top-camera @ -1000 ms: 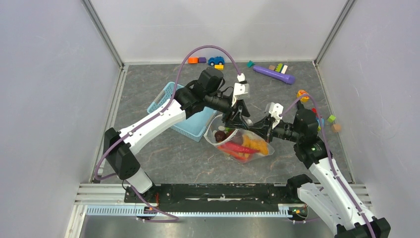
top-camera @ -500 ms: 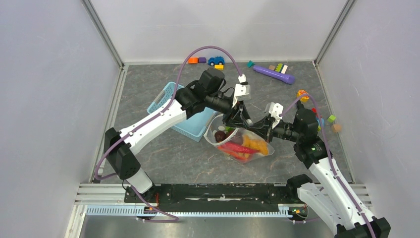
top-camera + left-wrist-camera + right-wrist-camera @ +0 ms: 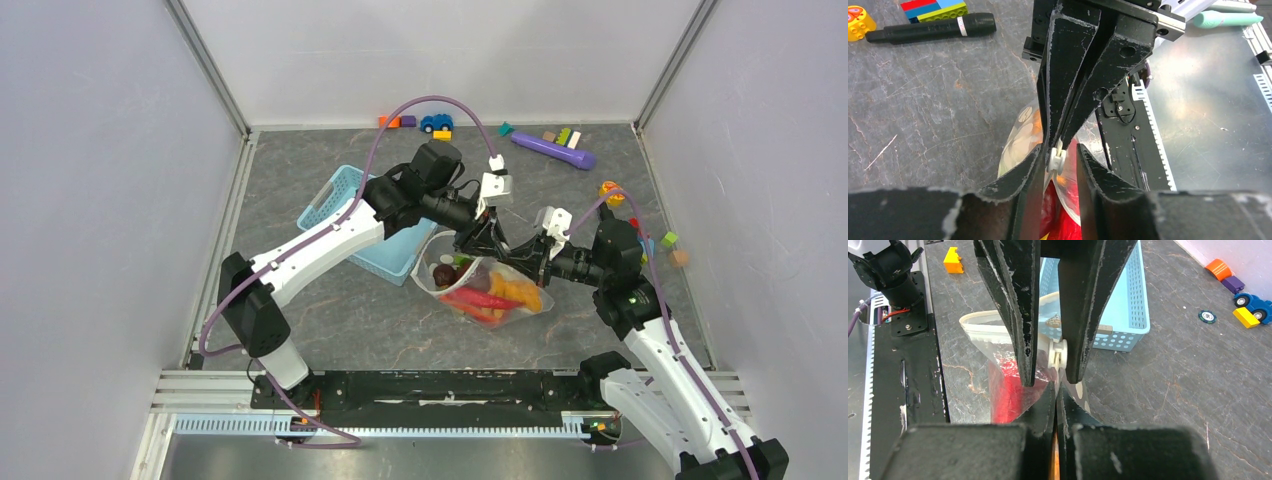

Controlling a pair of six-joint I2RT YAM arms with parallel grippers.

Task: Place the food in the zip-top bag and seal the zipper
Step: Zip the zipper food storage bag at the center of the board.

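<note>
Left arm has swung slightly toward frame right | top: left gripper [image 3: 481,240] and right gripper [image 3: 524,263] meet over bag [image 3: 522,308] at centre, food [image 3: 476,297] inside | left wrist: jaws narrowly apart straddle slider [image 3: 1056,160], seemingly to drag it | right wrist: jaws pinched shut on bag edge, anchoring it

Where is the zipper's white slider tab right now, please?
In the left wrist view, the slider tab sits centre-frame between the fingers of the left claw, right beside the right claw pinching the zip-top bag.

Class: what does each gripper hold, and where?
Right gripper pinches the bag at its top edge, beside the slider. Left gripper straddles the slider, unclamped.
</note>
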